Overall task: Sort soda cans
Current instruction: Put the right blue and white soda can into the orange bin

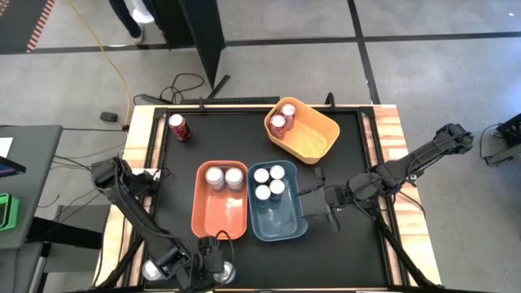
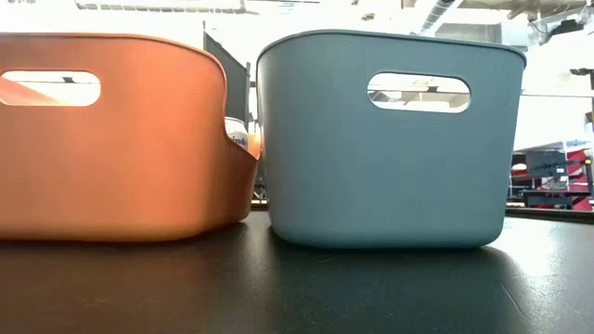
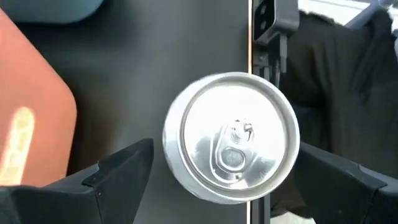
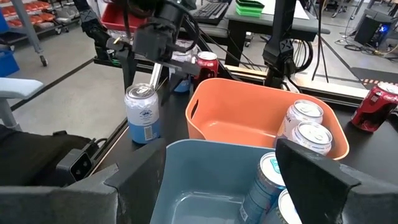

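Observation:
A soda can (image 3: 231,137) with a silver top and a white-and-blue body (image 4: 143,113) stands upright at the table's near edge (image 1: 225,273). My left gripper (image 3: 227,150) is open above it, one finger on either side of its top, touching nothing. Two silver cans (image 1: 224,177) stand in the orange bin (image 1: 220,213). Several cans (image 1: 269,181) stand in the blue bin (image 1: 281,220), and two red cans (image 1: 282,119) in the yellow bin (image 1: 309,138). A red can (image 1: 178,127) stands at the far left. My right gripper (image 1: 316,203) waits open beside the blue bin's right wall.
The orange bin (image 2: 111,139) and the blue bin (image 2: 390,139) stand side by side in the table's middle, close to the near can. Bare black tabletop (image 1: 175,187) lies left of the orange bin. Cables and stands lie beyond the table's far edge.

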`<state>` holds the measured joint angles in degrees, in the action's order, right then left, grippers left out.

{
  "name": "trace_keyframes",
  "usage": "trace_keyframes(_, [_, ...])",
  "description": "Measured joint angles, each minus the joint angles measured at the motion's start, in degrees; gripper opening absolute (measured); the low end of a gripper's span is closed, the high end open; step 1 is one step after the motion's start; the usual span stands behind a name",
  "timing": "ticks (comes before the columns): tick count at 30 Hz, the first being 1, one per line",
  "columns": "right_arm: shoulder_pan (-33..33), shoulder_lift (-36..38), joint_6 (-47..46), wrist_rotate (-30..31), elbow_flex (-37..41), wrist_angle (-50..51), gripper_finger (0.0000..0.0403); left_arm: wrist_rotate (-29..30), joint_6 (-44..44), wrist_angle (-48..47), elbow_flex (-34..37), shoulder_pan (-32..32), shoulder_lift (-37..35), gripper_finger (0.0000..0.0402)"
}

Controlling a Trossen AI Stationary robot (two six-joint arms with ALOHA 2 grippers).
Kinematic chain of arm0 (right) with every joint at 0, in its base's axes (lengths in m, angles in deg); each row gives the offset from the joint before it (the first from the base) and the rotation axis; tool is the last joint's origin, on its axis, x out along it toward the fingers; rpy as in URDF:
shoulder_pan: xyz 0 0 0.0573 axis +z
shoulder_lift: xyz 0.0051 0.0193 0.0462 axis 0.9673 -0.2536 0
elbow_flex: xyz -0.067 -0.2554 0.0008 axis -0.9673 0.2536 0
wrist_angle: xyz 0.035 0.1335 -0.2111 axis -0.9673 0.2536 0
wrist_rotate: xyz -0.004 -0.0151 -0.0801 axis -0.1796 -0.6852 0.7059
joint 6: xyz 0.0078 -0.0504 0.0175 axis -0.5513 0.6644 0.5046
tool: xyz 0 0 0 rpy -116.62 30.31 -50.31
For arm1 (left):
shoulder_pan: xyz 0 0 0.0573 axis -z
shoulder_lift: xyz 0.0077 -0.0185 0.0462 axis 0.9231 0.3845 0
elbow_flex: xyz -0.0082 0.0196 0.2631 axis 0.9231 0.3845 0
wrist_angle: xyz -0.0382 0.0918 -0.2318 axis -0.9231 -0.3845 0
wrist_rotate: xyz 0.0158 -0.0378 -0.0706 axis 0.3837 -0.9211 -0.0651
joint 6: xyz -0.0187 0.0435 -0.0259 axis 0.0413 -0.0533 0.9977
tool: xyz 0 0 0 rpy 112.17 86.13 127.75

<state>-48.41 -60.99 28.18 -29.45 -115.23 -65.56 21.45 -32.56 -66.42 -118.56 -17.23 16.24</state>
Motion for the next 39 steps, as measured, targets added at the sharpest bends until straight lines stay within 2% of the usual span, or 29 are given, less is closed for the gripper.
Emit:
trace_keyframes(4, [-0.04, 0.00, -0.01, -0.01, 0.00, -0.02, 0.0323, -0.54, -0.18, 0.24, 0.04, -0.21, 0.74, 0.0359])
trace_keyframes(14, [-0.04, 0.00, -0.14, -0.01, 0.00, -0.06, 0.0323, 3.46, -0.63, 0.75, 0.04, -0.70, 0.72, 0.0359])
trace_keyframes(35, [-0.04, 0.00, 0.03, -0.03, 0.04, 0.31, 0.0323, 1.29, -2.73, 4.48, 0.24, -2.74, 5.42, 0.0359])
trace_keyframes(39, [-0.04, 0.00, 0.03, -0.03, 0.04, 0.35, 0.0323, 1.29, -2.88, 4.45, 0.24, -2.92, 5.40, 0.0336])
